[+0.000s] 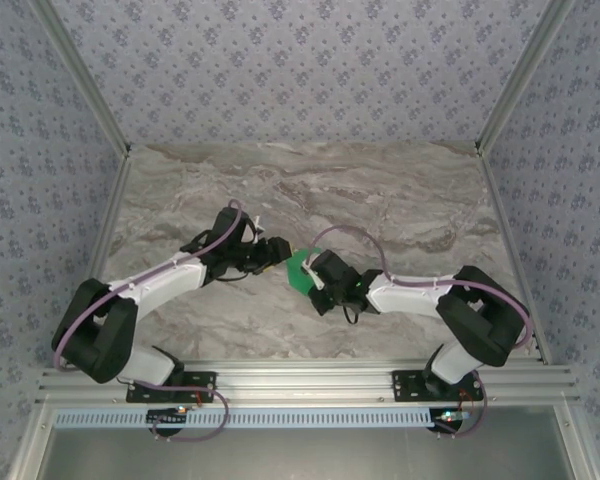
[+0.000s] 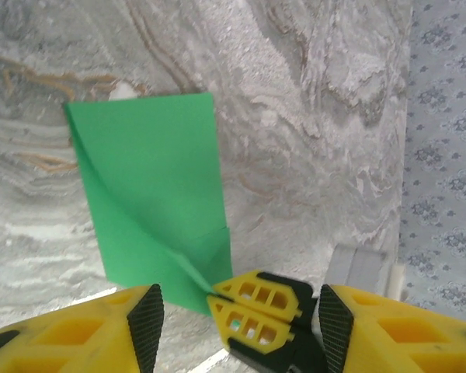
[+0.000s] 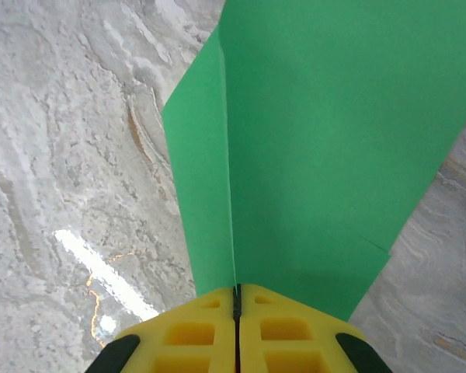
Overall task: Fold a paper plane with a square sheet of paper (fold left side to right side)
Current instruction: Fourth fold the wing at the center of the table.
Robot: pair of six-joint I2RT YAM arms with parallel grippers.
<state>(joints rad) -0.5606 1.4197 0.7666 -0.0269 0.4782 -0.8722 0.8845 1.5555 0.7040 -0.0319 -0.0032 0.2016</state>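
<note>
The green sheet of paper [image 2: 151,194], creased narrower with a loose curled flap, is seen at mid-bench [image 1: 400,200]. One end of it is pinched by the right fingers [image 3: 194,334], which are clenched tight on it. The left fingers [image 2: 146,322] are spread apart, released, above and to the left of the right ones. They are apparently not touching the paper, though that is hard to judge.

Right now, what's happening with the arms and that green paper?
Right gripper shut on green sheet. Left gripper open, close by. Nothing blocking.
</note>
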